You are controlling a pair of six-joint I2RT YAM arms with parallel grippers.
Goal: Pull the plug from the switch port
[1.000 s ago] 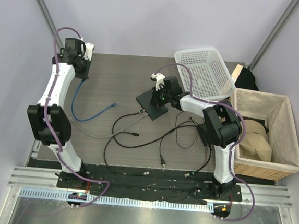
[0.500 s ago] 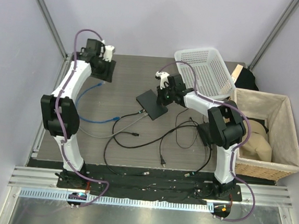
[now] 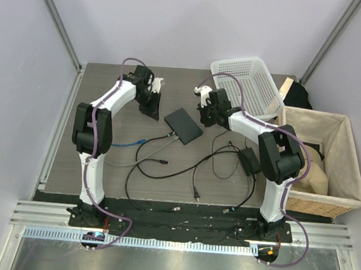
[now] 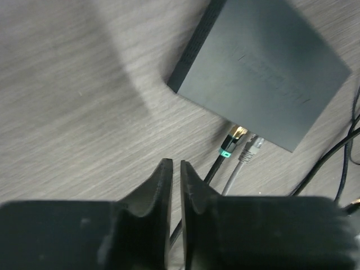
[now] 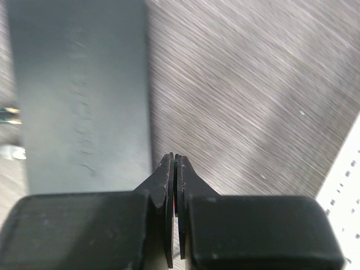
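Observation:
The switch is a flat dark-grey box lying mid-table. On its near-left edge two plugs sit in ports: a gold plug with a green band on a black cable and a grey plug. My left gripper hovers just left of the switch, shut and empty, a little short of the plugs. My right gripper is at the switch's far-right side, shut and empty, beside the box. The plugs show at that view's left edge.
A blue cable lies left of the switch. Black cables loop in front, with a black power brick at right. A white plastic basket stands at the back right and a wicker basket at the right edge.
My left arm has swung from the far left corner right to the switch's left side. The blue cable has shifted nearer. My right gripper has drawn back off the switch to its far-right side.

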